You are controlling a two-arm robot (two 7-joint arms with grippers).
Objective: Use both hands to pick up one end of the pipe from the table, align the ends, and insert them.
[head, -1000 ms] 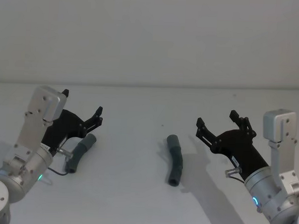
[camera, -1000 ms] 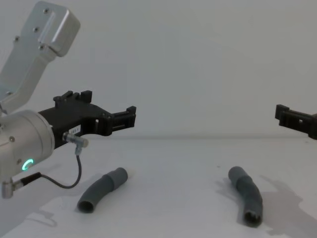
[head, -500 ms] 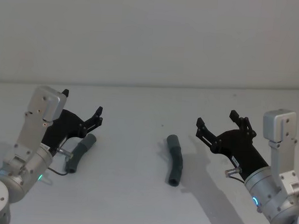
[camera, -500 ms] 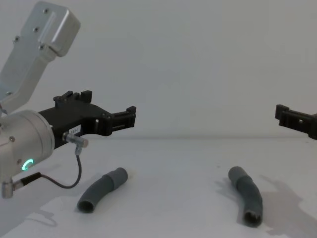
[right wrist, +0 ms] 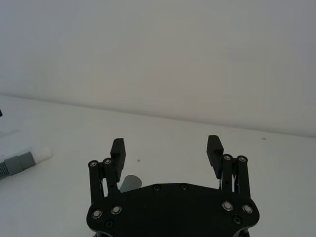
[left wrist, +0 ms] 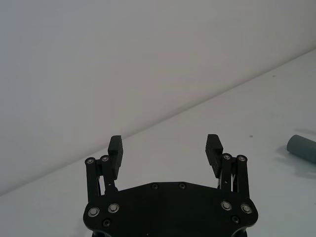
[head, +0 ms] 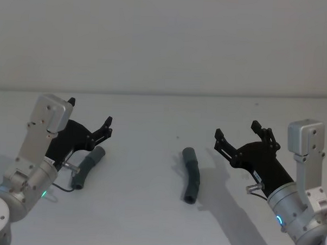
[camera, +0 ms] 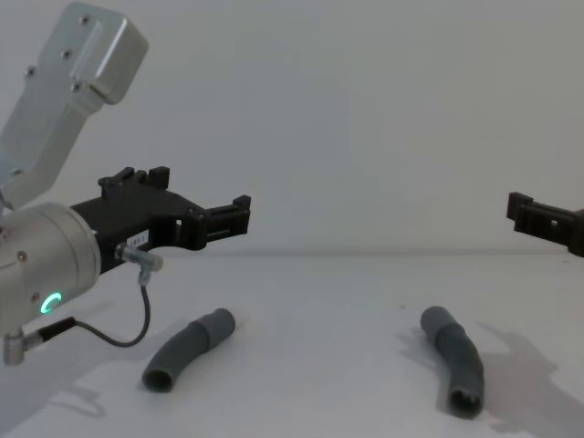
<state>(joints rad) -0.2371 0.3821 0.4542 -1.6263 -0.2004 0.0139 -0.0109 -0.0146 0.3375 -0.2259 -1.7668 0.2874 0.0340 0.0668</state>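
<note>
Right pipe piece [head: 194, 175] lies near-far.

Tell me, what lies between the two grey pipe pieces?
Nothing: in the head view, bare white table runs from the left pipe piece to the right pipe piece.

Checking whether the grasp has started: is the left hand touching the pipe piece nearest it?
Apart. The chest view shows the left hand hanging open well above the left pipe piece, which lies on the table with bare background between them.
</note>
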